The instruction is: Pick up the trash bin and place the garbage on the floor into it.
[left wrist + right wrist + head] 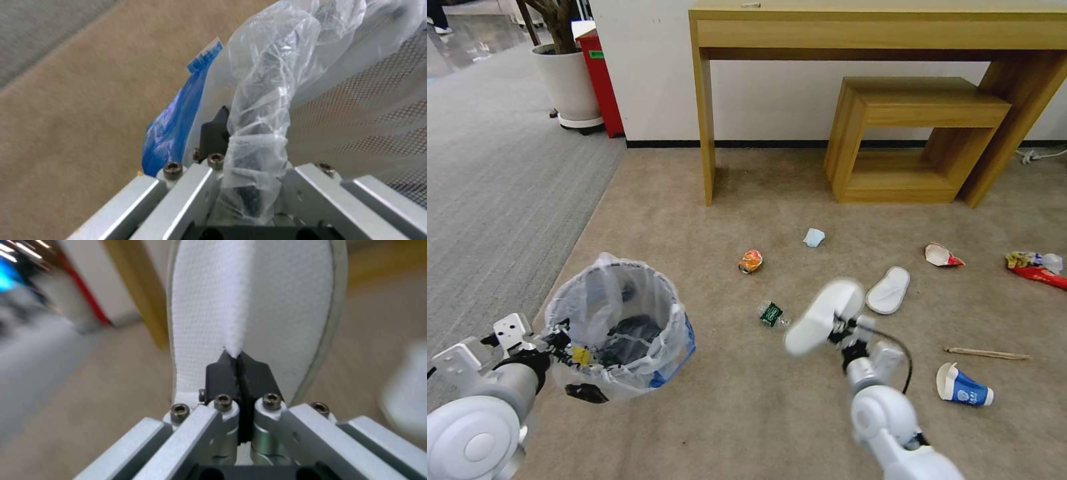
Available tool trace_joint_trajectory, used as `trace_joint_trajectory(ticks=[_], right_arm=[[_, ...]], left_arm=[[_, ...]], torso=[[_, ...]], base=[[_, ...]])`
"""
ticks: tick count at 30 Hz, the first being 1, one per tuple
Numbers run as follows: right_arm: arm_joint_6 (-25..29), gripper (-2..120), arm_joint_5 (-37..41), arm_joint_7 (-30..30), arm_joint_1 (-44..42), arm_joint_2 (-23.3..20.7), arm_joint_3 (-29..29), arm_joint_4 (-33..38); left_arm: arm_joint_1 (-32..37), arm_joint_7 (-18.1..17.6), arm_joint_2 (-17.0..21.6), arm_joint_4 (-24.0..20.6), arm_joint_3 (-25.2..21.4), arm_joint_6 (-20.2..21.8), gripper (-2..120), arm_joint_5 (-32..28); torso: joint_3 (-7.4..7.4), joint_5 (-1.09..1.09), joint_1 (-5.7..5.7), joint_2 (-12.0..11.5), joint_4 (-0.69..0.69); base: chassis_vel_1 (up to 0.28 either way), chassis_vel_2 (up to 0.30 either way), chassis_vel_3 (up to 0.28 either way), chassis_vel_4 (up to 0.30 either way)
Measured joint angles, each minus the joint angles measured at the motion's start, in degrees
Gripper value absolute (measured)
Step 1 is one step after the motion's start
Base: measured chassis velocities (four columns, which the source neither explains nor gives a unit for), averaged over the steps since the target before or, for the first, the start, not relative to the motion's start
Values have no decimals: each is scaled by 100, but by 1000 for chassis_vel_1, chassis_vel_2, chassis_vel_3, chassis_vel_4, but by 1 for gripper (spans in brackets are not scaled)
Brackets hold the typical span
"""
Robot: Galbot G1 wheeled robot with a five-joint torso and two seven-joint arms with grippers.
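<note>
White slipper pinched in my right gripper, lifted; left gripper clamps bin rim. Next I judge: carry slipper left over bin, release.

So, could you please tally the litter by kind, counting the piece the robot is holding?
Slippers: 2, one pinched in the right gripper as slipper, one on the floor
Cups: 2, blue and red-white
Can: 1
Mask: 1
Stick: 1
Red wrapper: 1
Green packet: 1
Total: 9
</note>
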Motion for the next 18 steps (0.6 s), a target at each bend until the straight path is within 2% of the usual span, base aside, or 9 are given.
trace_joint_trajectory(ticks=[2,3,4,7,8,10,11,15,18], right_arm=[[772,0,-33,-1077,88,-185,179,23],[990,0,-28,-1444,126,-246,197,26],[990,0,-28,-1444,126,-246,197,26],[1670,0,129,-2749,251,-486,112,27],[1670,0,129,-2749,251,-486,112,27],[1974,0,228,-3390,317,-580,-12,43],[1974,0,228,-3390,317,-580,-12,43],[2344,0,281,-4120,511,-823,-304,198],[2392,0,338,-4357,660,-974,-459,308]], left_arm=[[37,-69,117,-4,192,0,1,-200],[41,-104,148,-14,265,0,1,-285],[41,-104,148,-14,265,0,1,-285],[41,-205,226,-27,598,0,1,-541],[41,-205,226,-27,598,0,1,-541],[44,-216,234,-27,820,0,1,-590],[44,-216,234,-27,820,0,1,-590],[59,-215,172,-12,1291,0,1,-581],[60,-200,127,18,1500,0,1,-551]], torso=[[0,0,0,0,0],[0,0,0,0,0],[0,0,0,0,0],[0,-1,0,0,0],[0,-1,0,0,0],[0,-1,0,0,0],[0,-1,0,0,0],[0,0,0,0,0],[0,-1,0,0,0]], base=[[0,0,0,0],[0,0,0,0],[0,0,0,0],[0,0,0,0],[0,0,0,0],[0,0,0,0],[0,0,0,0],[0,0,0,0],[0,0,0,0]])
